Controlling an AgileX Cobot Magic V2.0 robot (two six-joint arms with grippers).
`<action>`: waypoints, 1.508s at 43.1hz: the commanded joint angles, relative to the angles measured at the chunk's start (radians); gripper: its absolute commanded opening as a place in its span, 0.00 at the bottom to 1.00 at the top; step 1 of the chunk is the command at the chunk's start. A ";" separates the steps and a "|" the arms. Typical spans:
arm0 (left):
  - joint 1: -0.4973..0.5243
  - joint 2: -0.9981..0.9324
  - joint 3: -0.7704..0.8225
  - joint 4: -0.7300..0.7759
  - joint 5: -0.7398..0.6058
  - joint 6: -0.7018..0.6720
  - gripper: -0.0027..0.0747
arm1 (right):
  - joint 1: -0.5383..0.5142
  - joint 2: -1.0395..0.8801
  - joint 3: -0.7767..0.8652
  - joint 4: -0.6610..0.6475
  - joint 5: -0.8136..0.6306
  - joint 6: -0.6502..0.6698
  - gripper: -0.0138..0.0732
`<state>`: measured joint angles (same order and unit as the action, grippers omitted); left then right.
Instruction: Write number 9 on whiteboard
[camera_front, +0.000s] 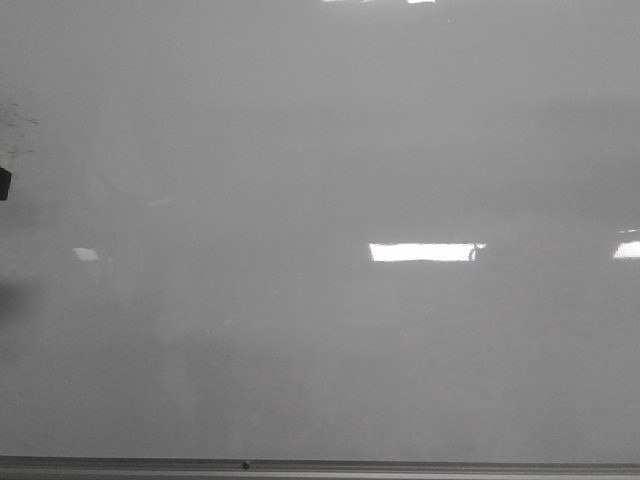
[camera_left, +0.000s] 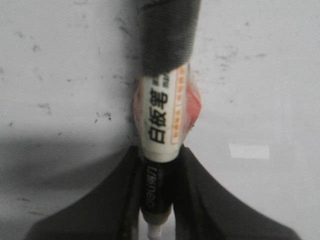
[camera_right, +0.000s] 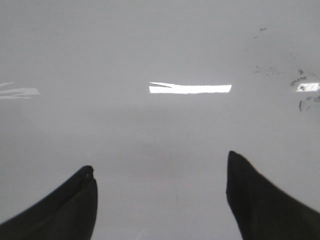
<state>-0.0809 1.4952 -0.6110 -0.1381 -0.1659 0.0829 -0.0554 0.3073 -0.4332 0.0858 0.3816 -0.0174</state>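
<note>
Whiteboard (camera_front: 320, 150) marker (camera_left: 162, 115) in left hand (camera_left: 159, 200)

Your marker (camera_left: 162, 135) is blurred, its tip cut off at the frame edge — and the left gripper (camera_front: 4, 183) shows only a dark sliver at the whiteboard's (camera_front: 320, 350) left edge.

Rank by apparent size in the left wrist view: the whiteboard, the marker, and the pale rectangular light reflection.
1. Whiteboard: fills the whole background.
2. Marker: held in the left gripper, it sits closest to the camera, which inflates how large it looks.
3. Light reflection: a small pale patch on the board, clearly the smallest.
</note>
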 joint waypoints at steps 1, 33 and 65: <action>-0.022 -0.108 -0.043 -0.004 0.070 -0.010 0.07 | -0.001 0.015 -0.038 0.014 -0.057 -0.001 0.80; -0.469 -0.272 -0.462 -0.336 1.268 0.641 0.07 | 0.202 0.554 -0.475 0.694 0.632 -0.694 0.80; -0.525 -0.272 -0.468 -0.477 1.351 0.802 0.07 | 0.615 1.066 -0.712 1.024 0.704 -1.035 0.78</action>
<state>-0.5980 1.2507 -1.0470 -0.5590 1.1943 0.8832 0.5408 1.3751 -1.1028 1.0327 1.0834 -1.0377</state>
